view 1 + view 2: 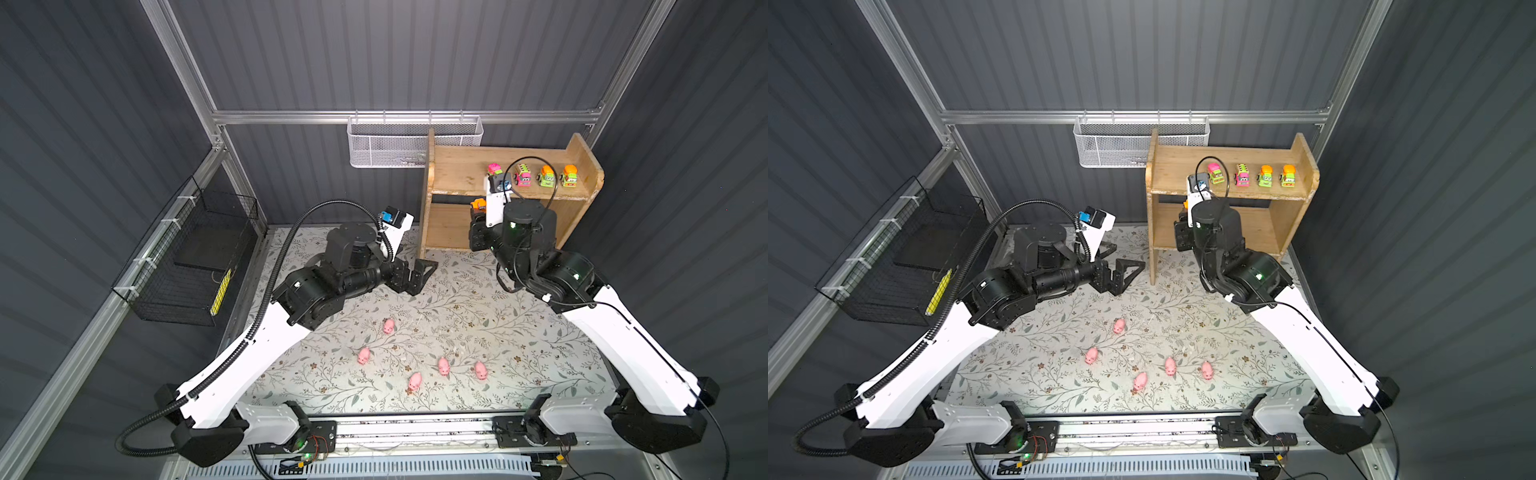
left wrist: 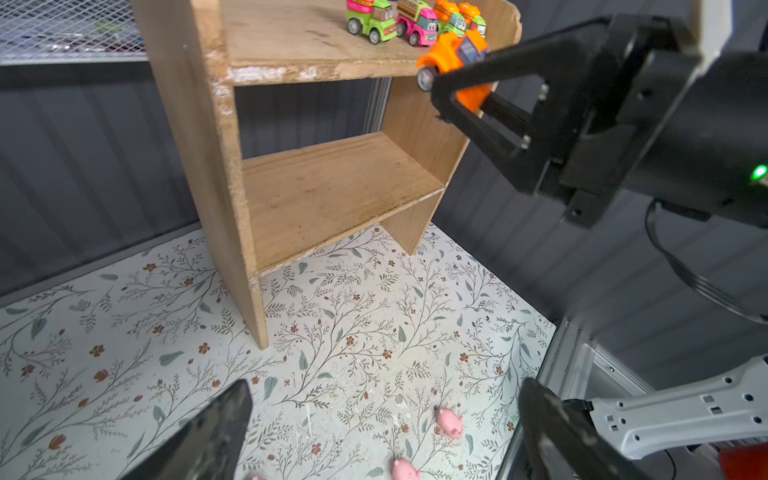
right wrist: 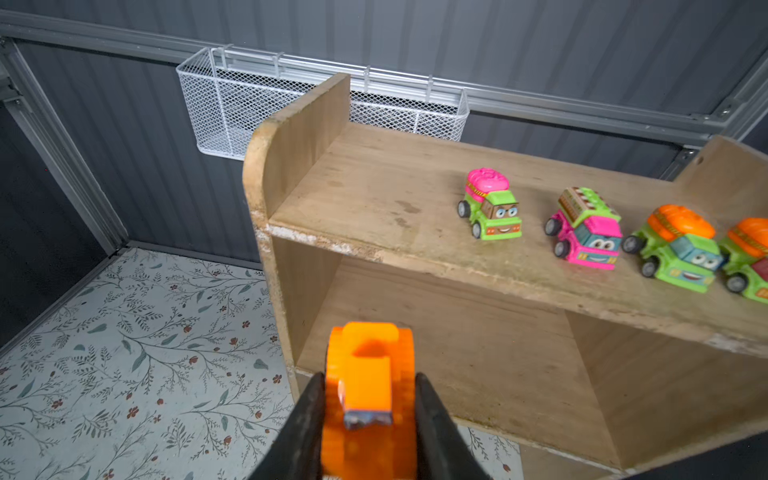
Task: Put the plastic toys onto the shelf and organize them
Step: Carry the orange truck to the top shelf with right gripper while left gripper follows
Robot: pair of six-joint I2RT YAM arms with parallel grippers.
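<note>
Pincer on my right side first: the right pincer [image 3: 368, 382] is clenched on the orange car [image 2: 451, 54], one finger against each flank. I hold it in the air in front of the shelf [image 1: 457, 170], about level with the worn front edge of the top board and resting on no wood. On that top board four cars stand in a row, faces to the front, toward the right end in both top views: a green car with a pink top [image 3: 492, 210], a pink car with a green top [image 3: 586, 232], then two green cars with orange tops [image 3: 677, 249] (the last is cut off by the edge of my right wrist view). My left pincer [image 2: 385, 388] is spread wide with nothing between its fingers, high over the desk [image 1: 498, 316] and just beside the shelf's left side panel. Five pink pigs [image 1: 444, 366] lie scattered on the desk's flowered cover, well apart from the shelf and from both pincers.
</note>
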